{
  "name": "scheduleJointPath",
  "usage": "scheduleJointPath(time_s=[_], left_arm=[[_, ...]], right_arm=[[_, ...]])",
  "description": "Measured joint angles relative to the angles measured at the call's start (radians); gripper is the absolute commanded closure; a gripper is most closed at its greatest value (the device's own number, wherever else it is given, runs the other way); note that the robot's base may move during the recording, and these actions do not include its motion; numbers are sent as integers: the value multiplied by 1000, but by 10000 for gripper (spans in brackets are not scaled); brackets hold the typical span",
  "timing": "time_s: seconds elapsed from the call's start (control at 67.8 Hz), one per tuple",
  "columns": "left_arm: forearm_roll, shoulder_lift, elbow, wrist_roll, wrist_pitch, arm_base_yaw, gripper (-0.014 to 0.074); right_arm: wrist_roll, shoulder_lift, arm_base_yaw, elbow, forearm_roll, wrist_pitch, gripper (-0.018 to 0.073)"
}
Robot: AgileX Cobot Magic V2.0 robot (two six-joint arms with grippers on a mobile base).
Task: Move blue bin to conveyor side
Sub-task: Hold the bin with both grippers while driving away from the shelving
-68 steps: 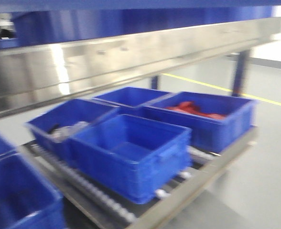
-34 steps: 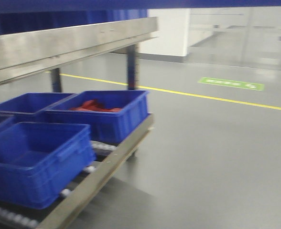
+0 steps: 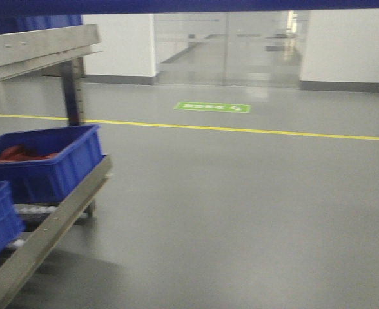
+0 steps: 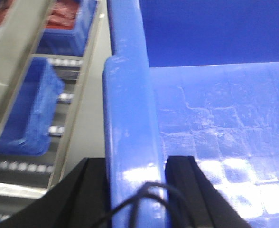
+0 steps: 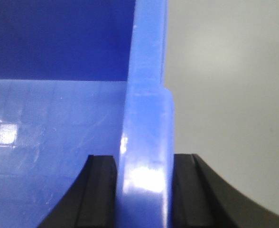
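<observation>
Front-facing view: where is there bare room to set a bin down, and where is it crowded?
Bare: the grey floor between the roller rack and the yellow line, and beyond it to the glass doors. Crowded: the rack, holding two blue crates.

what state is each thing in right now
blue bin, clamped at two side rims, visible floor bare
left gripper, shut on blue bin rim
right gripper, shut on blue bin rim
smaller crate, on roller rack, holding red items
</observation>
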Motion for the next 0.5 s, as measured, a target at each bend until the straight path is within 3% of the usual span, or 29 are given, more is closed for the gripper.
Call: scheduleJointPath(time_s=[0.501], left_arm=[[0, 0, 0, 0, 0, 0, 613]], right_arm=[[0, 0, 0, 0, 0, 0, 641]])
